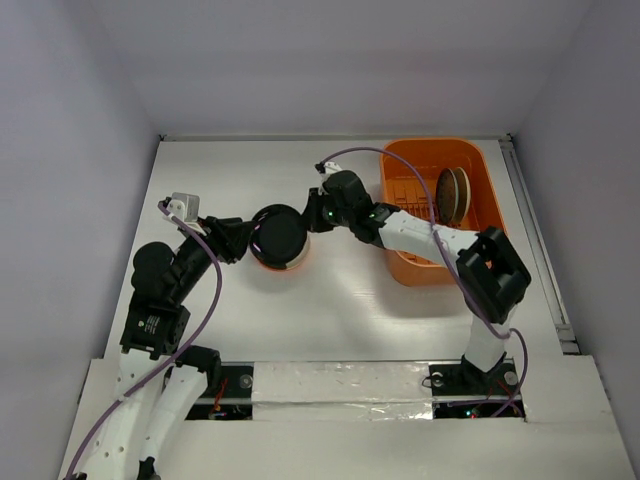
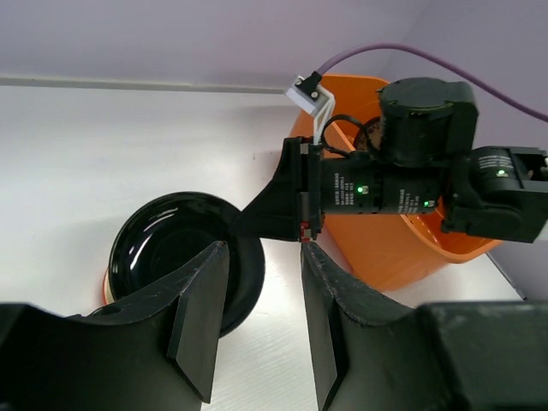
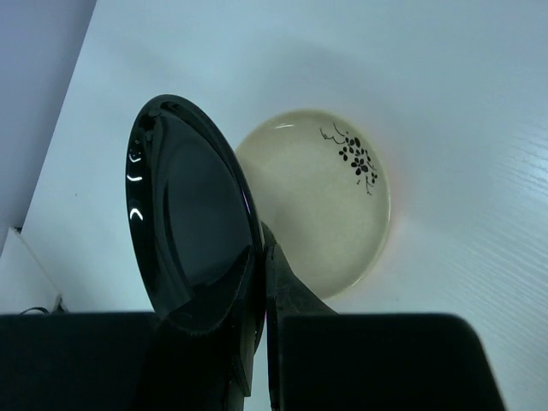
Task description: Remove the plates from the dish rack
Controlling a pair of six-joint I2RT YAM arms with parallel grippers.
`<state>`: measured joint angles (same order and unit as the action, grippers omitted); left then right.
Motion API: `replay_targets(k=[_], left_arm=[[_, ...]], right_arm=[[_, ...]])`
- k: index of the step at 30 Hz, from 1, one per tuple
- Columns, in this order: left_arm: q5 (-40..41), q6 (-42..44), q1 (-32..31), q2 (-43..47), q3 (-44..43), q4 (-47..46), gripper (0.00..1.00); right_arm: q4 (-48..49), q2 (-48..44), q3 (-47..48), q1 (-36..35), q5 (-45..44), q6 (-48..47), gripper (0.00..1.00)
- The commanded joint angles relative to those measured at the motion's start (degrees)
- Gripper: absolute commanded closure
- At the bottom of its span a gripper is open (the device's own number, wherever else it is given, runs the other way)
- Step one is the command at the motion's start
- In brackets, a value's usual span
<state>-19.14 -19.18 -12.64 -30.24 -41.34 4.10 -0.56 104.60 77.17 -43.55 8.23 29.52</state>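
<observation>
You're pinching the black plate [image 3: 193, 223] in your right claw [image 3: 259, 278] over the white table [image 3: 445, 103] boxed by pale walls [image 1: 350, 60], left claw [image 2: 264, 265] sitting open, empty.

This is looking like a robotics lab cell, not a kitchen. A left arm [image 1: 160, 300] and a right arm [image 1: 490, 280] are sitting bolted at the near edge of a white table [image 1: 330, 320]. Plain pale walls [image 1: 330, 70] are boxing it in on the left, right and far sides. Silver tape [image 1: 340, 382] is covering the near seam, and purple cables [image 1: 352, 150] are trailing along the arms. An orange dish rack [image 1: 400, 160] is sitting at far right.
</observation>
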Motion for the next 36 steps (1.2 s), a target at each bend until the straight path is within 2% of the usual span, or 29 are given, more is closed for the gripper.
replay_targets(k=[1,13,16,17,19,20,26,30,33,34,35,36], left_arm=[[-1.08,-0.42,0.34,-0.17,-0.49,-3.22,0.64],[-0.99,-0.42,0.34,-0.26,-0.49,-3.31,0.64],[-1.08,-0.42,0.34,-0.26,-0.49,-3.31,0.64],[-1.08,-0.42,0.34,-0.17,-0.49,-3.31,0.64],[-1.08,-0.42,0.34,-0.08,-0.49,-3.31,0.64],[-1.08,-0.42,0.34,-0.08,-0.49,-3.31,0.64],[-1.08,-0.51,0.34,0.09,-0.49,-3.22,0.64],[-0.99,-0.51,0.34,0.27,-0.49,-3.22,0.64],[-1.08,-0.42,0.34,0.36,-0.49,-3.22,0.64],[-1.08,-0.51,0.34,0.27,-0.49,-3.13,0.64],[-1.08,-0.51,0.34,0.36,-0.49,-3.22,0.64],[-0.99,-0.51,0.34,0.44,-0.49,-3.22,0.64]], right_arm=[[7.24,0.78,1.32,0.04,1.35,3.18,0.99],[3.72,7.64,3.69,0.04,-1.55,3.18,0.91],[2.05,8.69,4.83,0.04,-1.46,2.56,0.82],[1.96,8.69,4.84,0.04,-1.64,2.48,0.76],[1.53,8.52,4.84,0.04,-2.08,2.21,0.69],[1.44,8.26,4.75,0.04,-2.34,1.78,0.6],[-1.63,5.89,5.36,0.04,-4.53,-0.86,0.43],[-5.23,3.16,5.54,0.04,-8.22,-3.15,0.43],[-6.99,-0.17,5.19,0.04,-14.37,-6.66,0.46],[-8.05,-0.88,5.27,0.04,-16.38,-7.62,0.5],[-9.27,-2.54,6.06,0.04,-22.23,-9.29,0.66],[-11.2,-3.6,6.24,0.04,-25.68,-10.0,0.75]])
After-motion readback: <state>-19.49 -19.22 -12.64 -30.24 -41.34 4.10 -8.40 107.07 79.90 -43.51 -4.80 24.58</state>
